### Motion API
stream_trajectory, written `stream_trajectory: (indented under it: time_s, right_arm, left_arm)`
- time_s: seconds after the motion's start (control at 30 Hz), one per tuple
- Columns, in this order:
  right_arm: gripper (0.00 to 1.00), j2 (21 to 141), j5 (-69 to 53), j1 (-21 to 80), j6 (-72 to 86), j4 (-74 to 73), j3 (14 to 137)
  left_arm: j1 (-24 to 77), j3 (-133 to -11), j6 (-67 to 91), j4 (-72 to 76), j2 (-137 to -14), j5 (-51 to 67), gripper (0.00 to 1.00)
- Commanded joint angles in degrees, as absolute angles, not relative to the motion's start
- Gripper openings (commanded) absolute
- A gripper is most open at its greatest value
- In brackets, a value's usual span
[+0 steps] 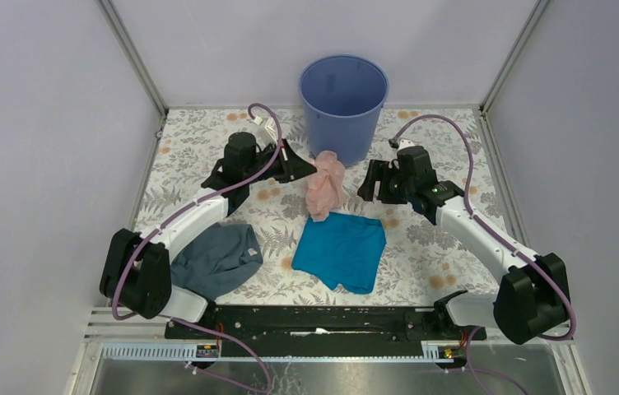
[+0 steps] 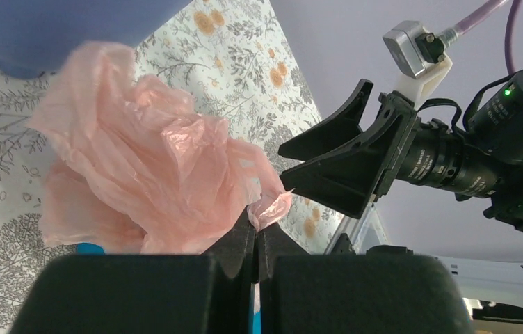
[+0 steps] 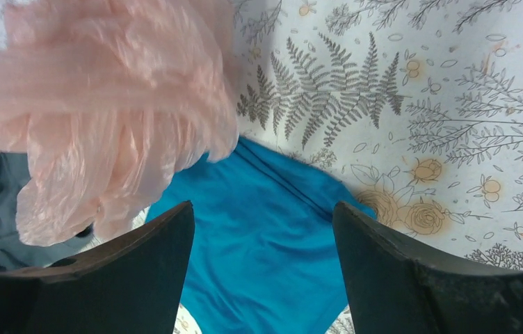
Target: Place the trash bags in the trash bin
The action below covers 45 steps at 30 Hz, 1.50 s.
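Note:
A crumpled pink trash bag [image 1: 325, 185] hangs in front of the round blue trash bin [image 1: 343, 105], which stands upright at the back middle of the table. My left gripper [image 1: 309, 169] is shut on a corner of the pink bag [image 2: 140, 181] and holds it lifted above the table. My right gripper [image 1: 370, 183] is open and empty just right of the bag, facing it. In the right wrist view the bag [image 3: 99, 104] hangs at the upper left, above and left of the open jaws.
A teal cloth [image 1: 341, 249] lies flat below the bag, also in the right wrist view [image 3: 266, 229]. A grey-blue cloth [image 1: 217, 258] lies at the front left beside the left arm. The floral tablecloth [image 1: 438, 247] is walled on three sides.

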<state>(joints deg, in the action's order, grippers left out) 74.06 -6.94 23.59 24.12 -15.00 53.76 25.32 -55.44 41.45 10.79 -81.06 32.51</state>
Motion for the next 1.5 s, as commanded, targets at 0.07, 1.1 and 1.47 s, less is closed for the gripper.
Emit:
stream_trajectory:
  time_s: [0.07,1.1,1.47]
  right_arm:
    - [0.81,75.27,-20.63,24.1,22.94,-1.72,46.74]
    - [0.14,97.77,-22.53,25.37,37.44,72.31,32.45]
    - [0.0,90.13,-35.82,25.4,46.26,24.26,44.69]
  left_arm:
    - [23.55,-56.23,47.41,17.71,-83.18,39.12,0.0]
    - [22.33,-54.83,50.06,23.58,-78.03,42.25,0.0]
    - [20.98,-54.44,30.78,3.42,-62.16,-6.69,0.0]
